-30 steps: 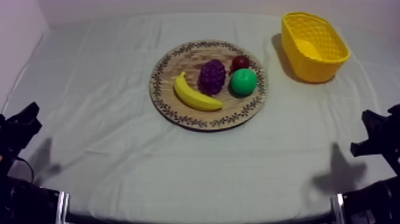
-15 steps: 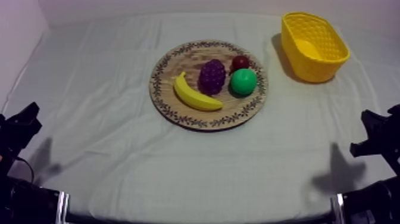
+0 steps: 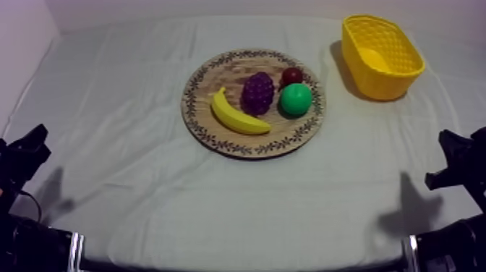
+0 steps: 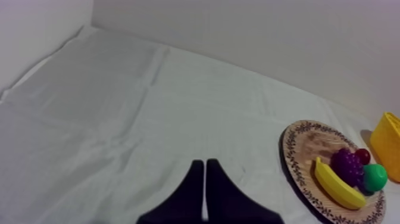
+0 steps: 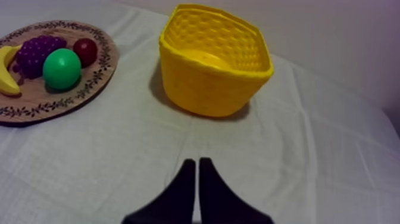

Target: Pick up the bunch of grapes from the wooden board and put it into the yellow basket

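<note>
Across the table the grey-white cloth [image 3: 145,188] lies mostly flat, with soft creases and one long fold running up its left side toward the far corner. Behind the far edge rises a plain pale wall [image 4: 250,42], and a second pale side wall [image 4: 36,24] meets it at the table's far left corner. The light is even. The yellow basket [image 3: 383,85] throws a shadow onto the cloth on the side facing the wooden board [image 3: 217,76].

That board sits near the middle of the table, a little toward the far side, and its patterned rim is visible all round. The bunch of grapes [image 3: 257,92] lies on it at about the centre. The banana [image 3: 239,117] is just beside the grapes on the near left. A round green fruit [image 3: 296,99] lies just to their right; it may be the pear, but I can't make out its shape well enough to say. The small red fruit [image 3: 292,75] sits behind the green one. The basket stands upright at the far right, well apart from the board.

My left gripper [image 4: 205,165] hangs over bare cloth at the near left, fingers pressed together into a narrow wedge and clenched on nothing. My right gripper [image 5: 194,164] is closed the same way over bare cloth at the near right, with the basket ahead of it.
</note>
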